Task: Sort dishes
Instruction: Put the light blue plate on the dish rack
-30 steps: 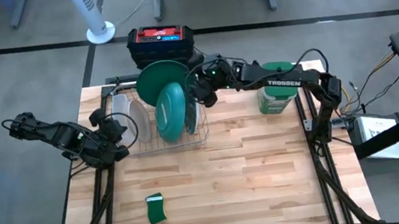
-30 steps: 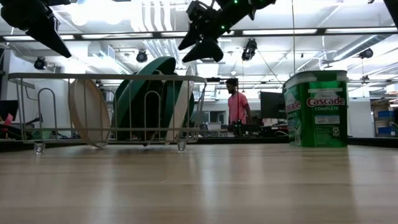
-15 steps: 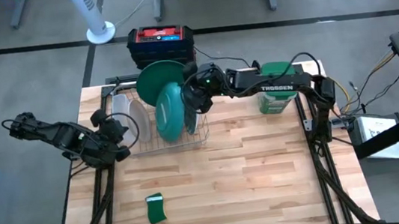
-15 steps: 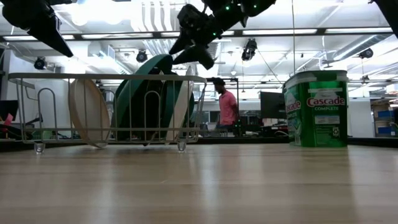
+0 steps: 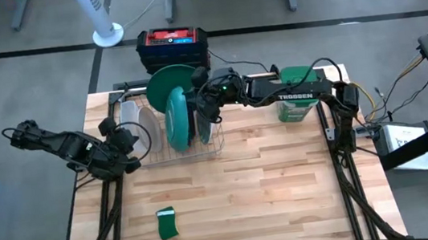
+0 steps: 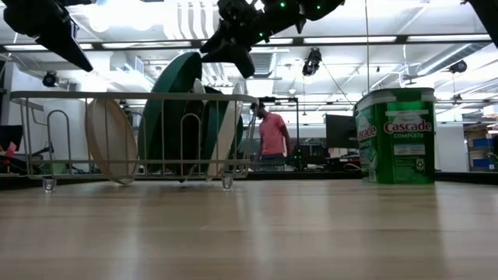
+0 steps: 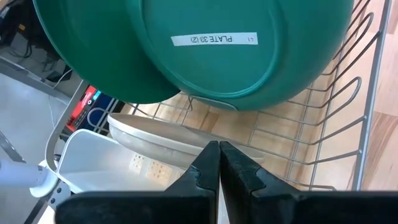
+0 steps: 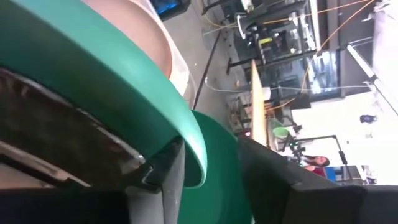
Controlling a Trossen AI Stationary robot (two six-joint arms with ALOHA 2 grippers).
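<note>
**Teal plate stood up in the rack as right arm took its rim**

Teal and upright, the plate (image 5: 177, 119) had swung from a broad tilt a second earlier to stand nearly edge-on in the wire rack (image 5: 215, 146) at the back of the desk (image 5: 286, 184), beside the dark green plate (image 5: 163, 80) and the whitish plates (image 5: 148, 127). We judged it was about to be let go, still in the rack. The right end effector (image 5: 205, 97) had narrowed its fingers around the teal rim, which sat between them in the wrist view. The left end effector (image 7: 219, 163) waited fully closed and empty by the rack's left end.
</note>
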